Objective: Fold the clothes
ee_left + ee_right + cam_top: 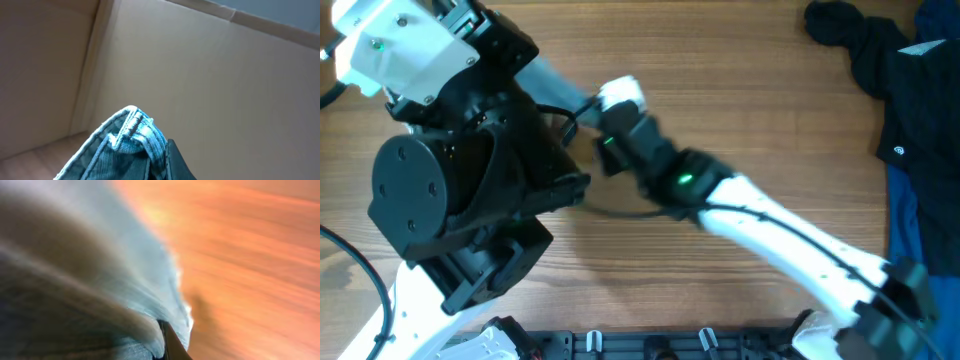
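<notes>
Left gripper (161, 159) clamped on a folded seam of the shorts (120, 150), denim mostly hidden beneath both arms from overhead, right gripper (165, 342) against blurred denim, grip impossible to tell, black garment (875, 55) and blue fabric (920, 225) at the table's (750, 100) edge.

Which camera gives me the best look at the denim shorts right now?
Left wrist: the denim shorts show sharp, stitched seam clear. Right wrist shows only blurred denim; overhead, the arms hide all but a blurred strip.
</notes>
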`<state>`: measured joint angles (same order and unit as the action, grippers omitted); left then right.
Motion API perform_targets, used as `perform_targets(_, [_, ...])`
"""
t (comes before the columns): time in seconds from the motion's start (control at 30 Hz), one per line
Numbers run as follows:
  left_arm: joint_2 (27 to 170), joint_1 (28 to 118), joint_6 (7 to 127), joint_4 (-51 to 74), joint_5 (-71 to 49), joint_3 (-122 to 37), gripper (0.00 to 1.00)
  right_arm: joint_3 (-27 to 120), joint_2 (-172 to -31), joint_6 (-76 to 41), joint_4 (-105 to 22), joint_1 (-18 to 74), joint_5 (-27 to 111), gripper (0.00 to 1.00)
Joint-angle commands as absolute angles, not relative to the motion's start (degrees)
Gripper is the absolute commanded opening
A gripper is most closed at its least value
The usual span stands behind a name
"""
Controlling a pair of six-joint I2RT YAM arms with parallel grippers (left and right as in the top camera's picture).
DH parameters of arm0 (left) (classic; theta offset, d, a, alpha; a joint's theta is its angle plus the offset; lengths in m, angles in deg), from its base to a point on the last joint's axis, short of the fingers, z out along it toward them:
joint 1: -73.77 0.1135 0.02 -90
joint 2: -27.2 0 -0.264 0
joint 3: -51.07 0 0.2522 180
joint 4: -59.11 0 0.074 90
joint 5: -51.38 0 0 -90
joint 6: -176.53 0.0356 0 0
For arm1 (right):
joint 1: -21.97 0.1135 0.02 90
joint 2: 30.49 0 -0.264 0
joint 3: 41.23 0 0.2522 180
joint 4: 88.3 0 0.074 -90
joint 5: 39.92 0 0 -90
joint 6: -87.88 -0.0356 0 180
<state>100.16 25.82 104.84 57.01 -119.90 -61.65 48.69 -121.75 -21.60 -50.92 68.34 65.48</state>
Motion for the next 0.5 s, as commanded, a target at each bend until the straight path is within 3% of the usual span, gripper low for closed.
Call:
perform_targets(0.0, [98.66,26.65,110.52,57.99,-121.73,-63.33,0.04,48.17,-112.33,-19.17,-47.79,60.21,70.74,0.04])
perform_targets(0.13, [99.31,26.63,113.77,53.38,-125.89,-63.31,0.04,48.17,-99.08,-13.16,-46.68,50.88,68.43,0.04])
perform_targets(0.23, [99.92,25.21,113.84,52.92,-121.12,-63.31,0.04,48.17,-92.68,-10.63,-46.37,49.37,68.06,0.04])
perform_targets(0.3, [100.01,23.99,113.75,47.33,-106.08,-63.31,0.06,48.17,-91.33,-10.67,-46.13,49.37,68.03,0.04])
perform_targets(0.33, [100.6,23.99,113.75,47.04,-98.65,-63.33,0.14,48.17,-91.35,-10.67,-45.74,49.37,68.03,0.04])
perform_targets(0.4, [101.26,23.99,110.93,43.46,-92.75,-63.31,0.16,48.17,-91.81,-10.78,-44.82,49.37,68.06,0.04])
perform_targets(0.47, [101.48,25.78,103.65,29.01,-70.57,-63.31,0.27,48.17,-92.53,-11.28,-44.84,49.37,68.08,0.04])
